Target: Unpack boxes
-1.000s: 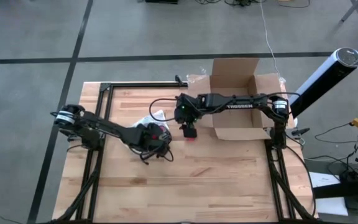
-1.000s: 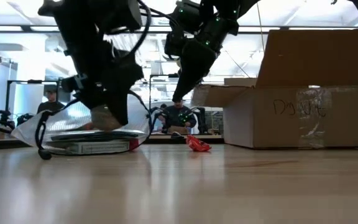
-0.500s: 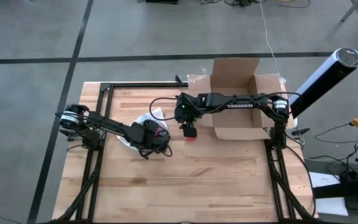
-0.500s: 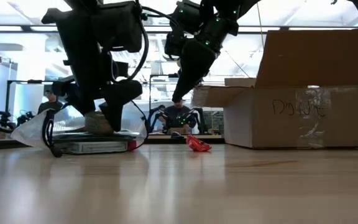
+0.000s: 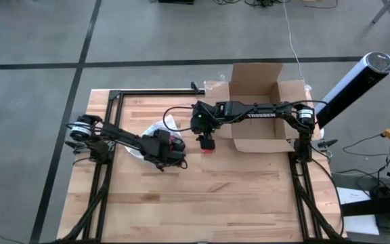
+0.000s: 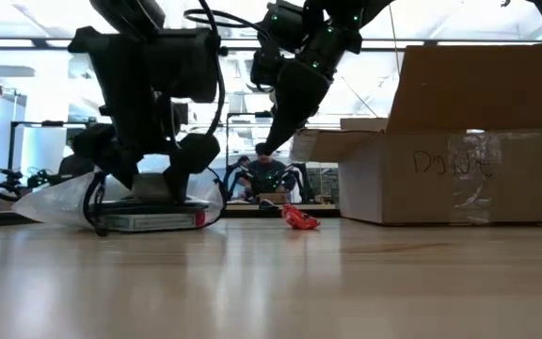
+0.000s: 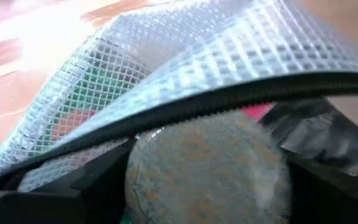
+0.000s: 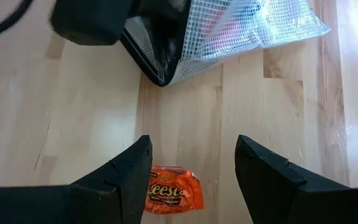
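Note:
The brown cardboard box [image 5: 256, 115] [image 6: 459, 179] stands open at the table's far right, flaps up. A translucent mesh zip pouch [image 5: 156, 130] [image 6: 55, 198] [image 7: 166, 68] [image 8: 241, 25] lies flat on the wood, left of centre. My left gripper [image 5: 162, 150] [image 6: 149, 174] [image 7: 207, 186] is at the pouch's open mouth, opening around a round speckled ball. My right gripper [image 5: 206, 135] [image 6: 266, 146] [image 8: 194, 162] hangs open above an orange Reese's packet [image 8: 173, 190] [image 5: 208, 144] [image 6: 299, 218] that lies on the table beside the box. My left gripper has the pale speckled ball [image 7: 207, 168] between its two opening fingers, one finger [image 7: 73, 186] on each side. It comes in low from the table's left. The pouch's black zip edge [image 7: 229, 99] arches over the ball. Whether the ball rests on the table is hidden.
Black frame rails [image 5: 114, 95] run along the table's far left corner and down both sides. A black and white cylinder [image 5: 354, 81] slants up off the right edge. A person [image 6: 266, 179] sits in the room beyond. Bare wood [image 5: 208, 196] fills the near half.
My left gripper has shifted a little toward the table's left and turned, now slanting down at the pouch's mouth, carrying the ball with it. The pouch's raised left end has sunk lower. The right arm has kept still.

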